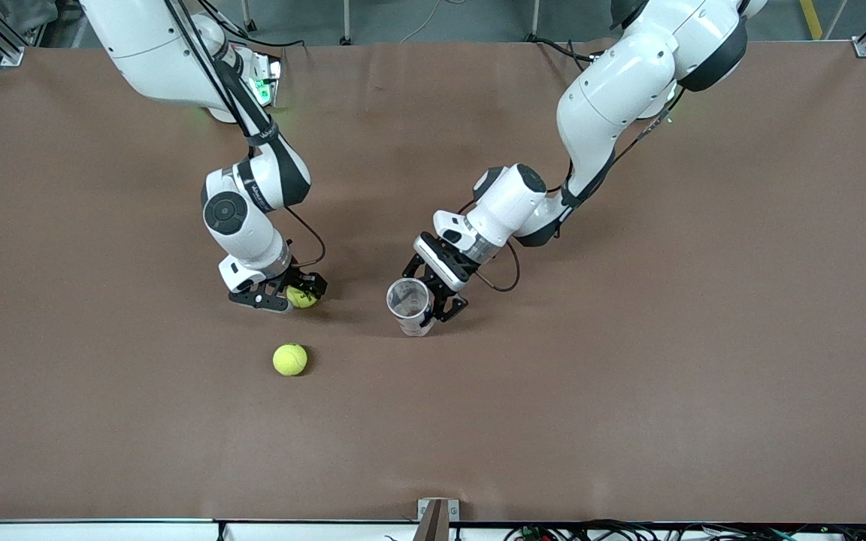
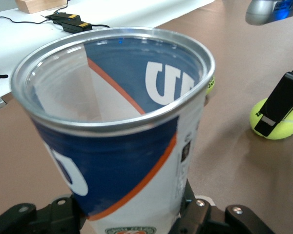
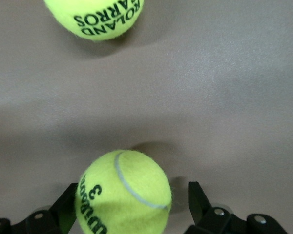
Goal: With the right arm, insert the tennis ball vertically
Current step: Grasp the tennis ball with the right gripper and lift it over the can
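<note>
- The right gripper (image 1: 292, 294) is sitting low at the table, its fingers (image 3: 68, 204) straddling a ball (image 1: 302, 297), toward the right arm's end of the table.
- In the right wrist view one finger is against the ball (image 3: 123, 195) while the other finger (image 3: 198, 200) is standing just off it, so the pincer is reading as nearly wide open and not yet clamped.
- The ball is resting on the table (image 1: 628, 376); no lift is showing.
- A spare ball (image 1: 290, 359) is lying nearer the front camera, well apart from the gripper and out of the way.
- The left gripper (image 1: 433, 300) is clamped on the can (image 1: 408, 303) near the table's middle, mouth up and tilted a little, waiting.
- The left wrist view is showing the can's rim (image 2: 112, 122) wide open and the can empty inside.
- For a good grasp, the gripper is needing to centre on the ball so both pads meet it across the middle; closing off-centre is likely to squirt the ball sideways.
- After that, the call is a straight lift, a carry over the can's mouth, and a vertical descent.
- The risk is a rim strike, since the can is leaning and the fit looks snug.
</note>
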`<state>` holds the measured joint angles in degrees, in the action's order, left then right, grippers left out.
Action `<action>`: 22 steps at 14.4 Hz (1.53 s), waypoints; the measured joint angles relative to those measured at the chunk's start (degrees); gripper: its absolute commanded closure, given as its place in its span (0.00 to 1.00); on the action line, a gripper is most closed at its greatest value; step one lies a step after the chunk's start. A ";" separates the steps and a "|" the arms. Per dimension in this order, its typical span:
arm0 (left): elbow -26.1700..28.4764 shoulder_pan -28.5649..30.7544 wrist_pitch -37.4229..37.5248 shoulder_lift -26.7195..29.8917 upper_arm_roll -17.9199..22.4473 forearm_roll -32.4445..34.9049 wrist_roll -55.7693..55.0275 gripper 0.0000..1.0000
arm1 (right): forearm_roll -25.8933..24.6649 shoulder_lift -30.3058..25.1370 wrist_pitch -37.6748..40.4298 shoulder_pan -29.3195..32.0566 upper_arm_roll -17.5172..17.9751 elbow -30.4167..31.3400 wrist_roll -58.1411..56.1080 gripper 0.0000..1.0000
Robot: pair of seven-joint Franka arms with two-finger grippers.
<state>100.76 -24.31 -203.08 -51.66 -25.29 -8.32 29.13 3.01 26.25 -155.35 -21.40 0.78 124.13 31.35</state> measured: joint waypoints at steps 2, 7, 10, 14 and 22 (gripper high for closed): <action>0.00 0.00 0.00 0.00 0.00 0.00 0.00 0.28 | 0.00 0.07 0.03 -0.03 0.00 -0.06 0.00 0.96; 0.03 0.00 -0.05 0.00 0.00 0.00 0.00 0.28 | 0.06 -0.50 8.50 -0.02 -0.38 -5.03 2.66 1.00; 0.06 0.02 -0.10 0.00 0.00 0.00 0.00 0.28 | 0.60 -2.28 22.92 -0.12 -0.17 -14.20 8.81 1.00; 0.10 0.03 -0.16 0.00 0.00 0.00 0.00 0.28 | 8.67 -3.52 35.72 -2.31 0.63 -25.90 19.14 1.00; 0.11 0.04 -0.19 0.00 -0.01 0.00 0.00 0.28 | 11.94 0.15 41.73 -8.85 0.89 -41.05 43.15 1.00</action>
<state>100.88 -24.27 -203.27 -51.65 -25.30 -8.31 29.13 14.95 26.41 -113.62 -30.25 1.67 83.08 74.49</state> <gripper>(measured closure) 0.278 0.339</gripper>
